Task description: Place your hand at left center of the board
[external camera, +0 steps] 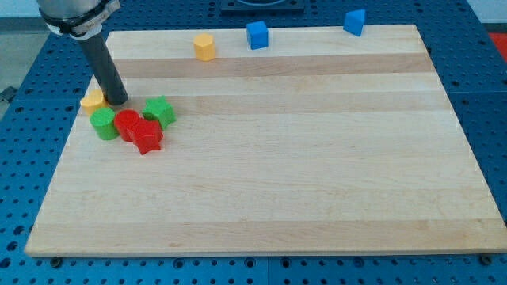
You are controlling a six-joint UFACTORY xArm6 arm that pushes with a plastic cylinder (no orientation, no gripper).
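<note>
My tip [117, 100] rests on the wooden board [269, 198] near its left edge, a little above mid-height. It touches or nearly touches a yellow block [92, 99] just to its left. Below it lies a cluster: a green cylinder [103, 123], a red cylinder [127, 123], a red star-like block [146, 137] and a green star-like block [160, 110]. The tip stands just above this cluster, between the yellow block and the green star-like block.
A yellow hexagonal block [204, 46], a blue cube [257, 35] and a blue triangular block [355, 21] sit along the board's top edge. The board lies on a blue perforated table [24, 142]. The arm's body [75, 16] is at the top left.
</note>
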